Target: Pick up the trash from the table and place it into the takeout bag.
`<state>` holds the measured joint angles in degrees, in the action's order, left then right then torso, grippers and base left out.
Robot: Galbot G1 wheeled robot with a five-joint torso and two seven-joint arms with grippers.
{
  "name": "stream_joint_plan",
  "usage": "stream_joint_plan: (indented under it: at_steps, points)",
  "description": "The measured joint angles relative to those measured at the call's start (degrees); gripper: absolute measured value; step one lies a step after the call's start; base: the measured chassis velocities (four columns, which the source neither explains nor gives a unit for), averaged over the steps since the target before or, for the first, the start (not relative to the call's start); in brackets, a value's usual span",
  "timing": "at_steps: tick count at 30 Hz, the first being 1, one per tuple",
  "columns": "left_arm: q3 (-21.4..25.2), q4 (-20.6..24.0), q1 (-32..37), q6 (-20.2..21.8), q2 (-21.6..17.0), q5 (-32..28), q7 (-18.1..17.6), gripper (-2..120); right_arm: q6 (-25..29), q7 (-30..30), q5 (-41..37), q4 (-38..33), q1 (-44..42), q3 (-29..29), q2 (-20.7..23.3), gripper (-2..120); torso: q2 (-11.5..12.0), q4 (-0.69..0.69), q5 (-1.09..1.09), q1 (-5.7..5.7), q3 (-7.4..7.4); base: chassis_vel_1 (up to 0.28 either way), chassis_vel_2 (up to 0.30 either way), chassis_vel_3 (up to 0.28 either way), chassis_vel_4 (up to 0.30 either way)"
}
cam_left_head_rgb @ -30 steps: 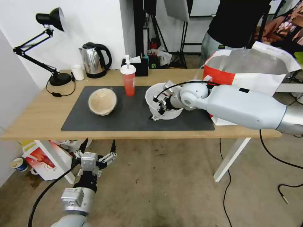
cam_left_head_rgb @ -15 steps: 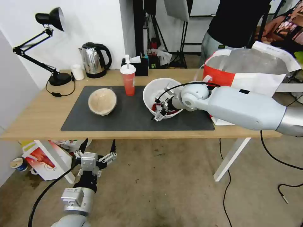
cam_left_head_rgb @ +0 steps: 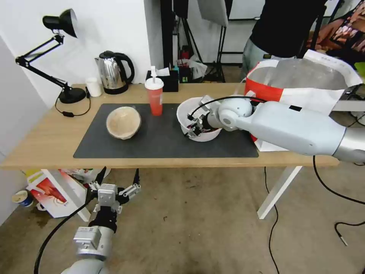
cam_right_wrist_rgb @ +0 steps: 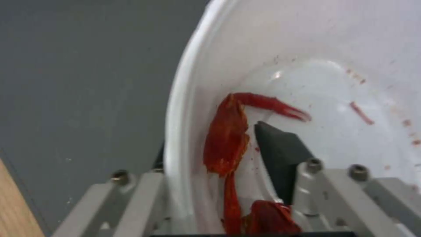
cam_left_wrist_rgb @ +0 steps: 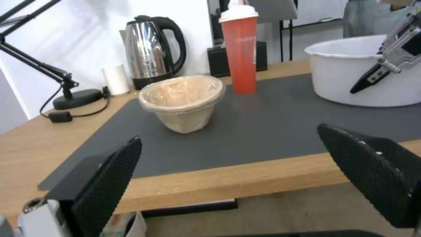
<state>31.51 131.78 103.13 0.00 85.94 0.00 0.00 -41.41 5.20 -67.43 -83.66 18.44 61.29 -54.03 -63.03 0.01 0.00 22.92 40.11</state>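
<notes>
**Right gripper pinches the crayfish bowl by its rim**

The right gripper (cam_left_head_rgb: 194, 128) straddles the near wall of the white plastic bowl (cam_left_head_rgb: 203, 135), one finger (cam_right_wrist_rgb: 281, 154) inside among red crayfish scraps (cam_right_wrist_rgb: 226, 138), the other outside, narrowed onto the rim: a hold that suits carrying a wide bowl. The bowl appears tipped on the dark grey mat (cam_left_head_rgb: 159, 142), near the takeout bag (cam_left_head_rgb: 304, 85), which gapes open at the table (cam_left_head_rgb: 45, 140) end, ready to receive it. The left gripper (cam_left_head_rgb: 113, 185) hangs low before the table, fingers (cam_left_wrist_rgb: 105, 184) spread wide and empty. The red drink cup (cam_left_head_rgb: 155, 97) and beige bowl (cam_left_head_rgb: 123, 122) wait on the mat
</notes>
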Motion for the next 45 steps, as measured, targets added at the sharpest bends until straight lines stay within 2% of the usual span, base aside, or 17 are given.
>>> stream_joint_plan:
  at_steps: [2,5,10,27,45]
  points:
    - [0.0,0.0,0.0,0.0,0.0,0.0,0.0,100,0.0,-0.08,0.0,-0.04,0.0,0.0,0.1,27,0.0,-0.01,0.0,0.0,0.0,0.0,0.0,0.0,0.0]
    - [0.0,0.0,0.0,0.0,0.0,0.0,0.0,100,0.0,-0.67,0.0,-0.15,0.0,0.0,0.34,11,0.0,-0.02,0.0,0.0,0.0,0.0,0.0,0.0,0.0]
    - [0.0,0.0,0.0,0.0,0.0,0.0,0.0,100,0.01,-0.8,-0.01,-0.17,0.09,0.0,0.38,0,0.0,-0.01,0.0,0.0,0.0,0.0,0.0,0.0,0.0]
    - [0.0,0.0,0.0,0.0,0.0,0.0,0.0,100,0.06,-0.88,-0.26,-0.81,0.75,-0.1,0.45,0,0.0,-0.01,0.0,0.0,0.0,0.0,0.0,0.0,0.0]
    - [0.0,0.0,0.0,0.0,0.0,0.0,0.0,100,0.13,0.61,-4.31,-7.92,2.95,-5.64,7.16,0,0.0,-0.01,0.01,0.0,0.0,0.0,0.0,0.0,0.0]
